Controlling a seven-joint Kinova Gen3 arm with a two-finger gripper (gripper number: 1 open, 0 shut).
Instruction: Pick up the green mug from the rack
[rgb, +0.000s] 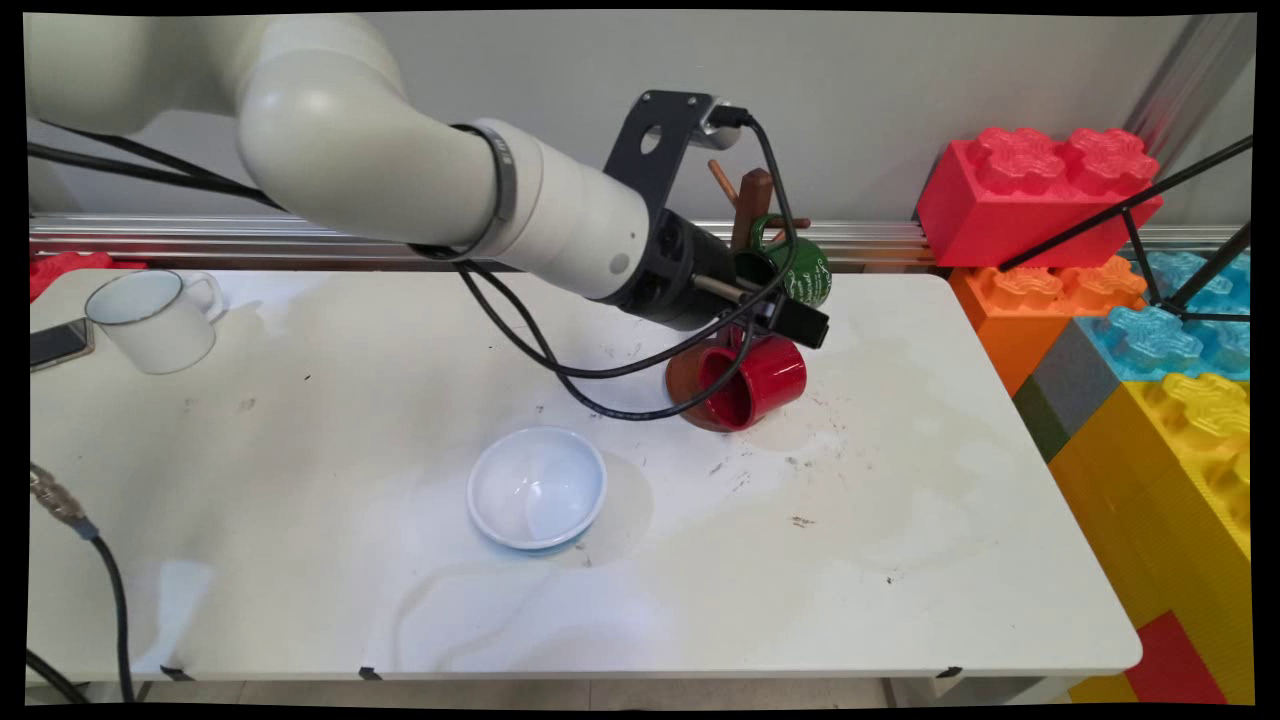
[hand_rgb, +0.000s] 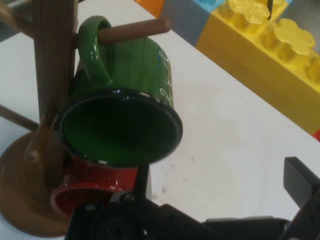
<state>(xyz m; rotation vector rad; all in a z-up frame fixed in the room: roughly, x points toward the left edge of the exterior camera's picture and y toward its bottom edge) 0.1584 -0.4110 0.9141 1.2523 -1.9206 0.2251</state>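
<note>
We see a green mug (hand_rgb: 122, 107) hanging by its handle on a peg of a wooden mug tree (hand_rgb: 50, 75), mouth toward us. A red mug (hand_rgb: 92, 192) hangs just below it. White table (hand_rgb: 225, 150) behind, yellow blocks (hand_rgb: 270, 55) at its edge. Gripper (hand_rgb: 220, 200) fingers spread apart.

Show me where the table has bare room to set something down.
Bare: right end between the mug tree and brick stack; front strip below the white bowl; left-middle between the white mug and bowl. Crowded: around the tree, with green mug, red mug, hand.
</note>
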